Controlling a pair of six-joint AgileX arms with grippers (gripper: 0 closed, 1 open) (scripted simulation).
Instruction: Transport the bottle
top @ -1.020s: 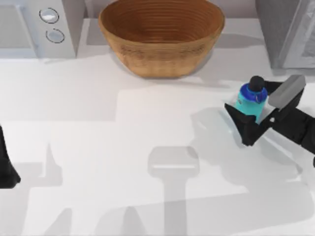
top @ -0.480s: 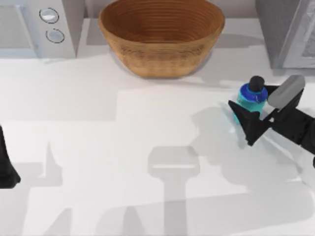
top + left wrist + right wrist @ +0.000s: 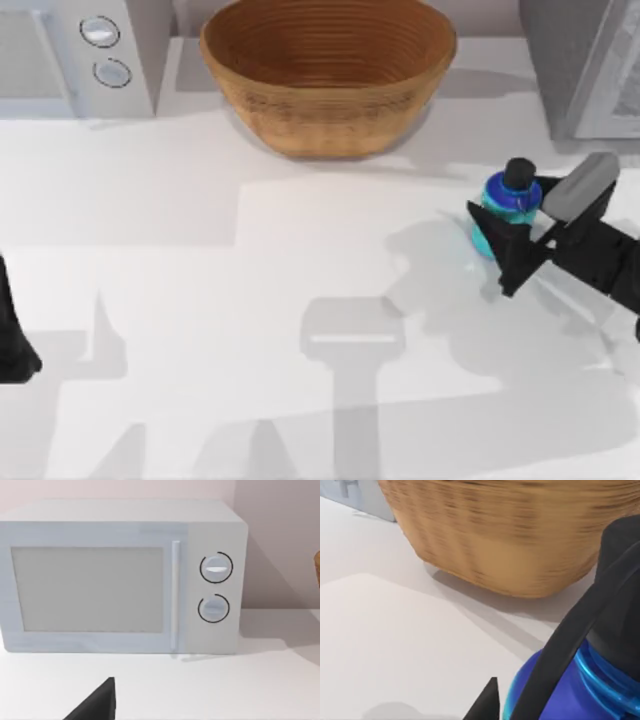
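The small cyan bottle (image 3: 497, 212) with a dark blue shoulder and black cap stands upright on the white table at the right, in front of the basket. My right gripper (image 3: 510, 207) comes in from the right edge and is shut on it, one black finger on each side of the body. In the right wrist view the bottle (image 3: 555, 700) is very close, with a black finger (image 3: 570, 645) lying across it. My left gripper (image 3: 12, 345) is parked at the left edge of the table.
A woven brown basket (image 3: 328, 80) stands at the back middle and appears again (image 3: 510, 530) behind the bottle. A white microwave (image 3: 80, 50) sits at the back left, seen front-on (image 3: 120, 580). A grey appliance (image 3: 590, 60) occupies the back right corner.
The right gripper's fingers were already around the bottle a second ago. The bottle has hardly moved. The left arm has not moved.
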